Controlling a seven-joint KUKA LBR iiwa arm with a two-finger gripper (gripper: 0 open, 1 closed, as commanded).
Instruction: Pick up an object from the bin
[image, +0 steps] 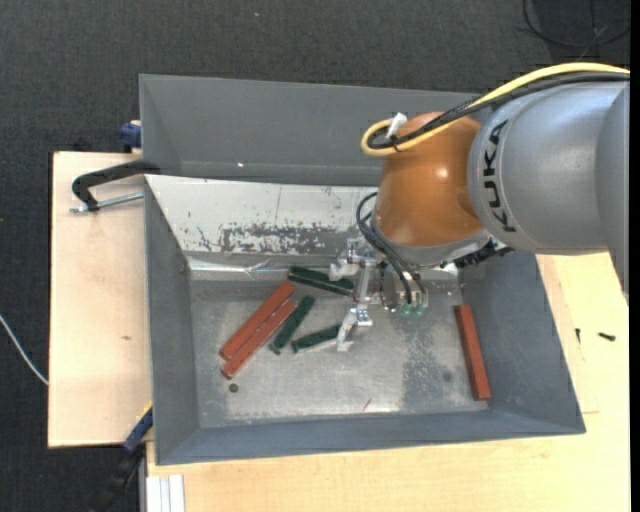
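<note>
My gripper (351, 302) hangs low over the middle of the bin floor, open, its two pale fingertips spread apart, one towards the back wall and one towards the front. Nothing shows between them. A dark green stick (318, 279) lies just left of the rear fingertip, touching or nearly touching it. Another dark green stick (314, 339) lies by the front fingertip, its right end next to it. A third dark green stick (289, 323) lies slanted a little further left.
Two red-brown bars (258, 322) lie side by side, slanted, at the left of the floor. One more red-brown bar (473, 352) rests along the right wall. A small dark speck (233, 388) sits near the front left corner. The arm's orange cover overhangs the bin's back right.
</note>
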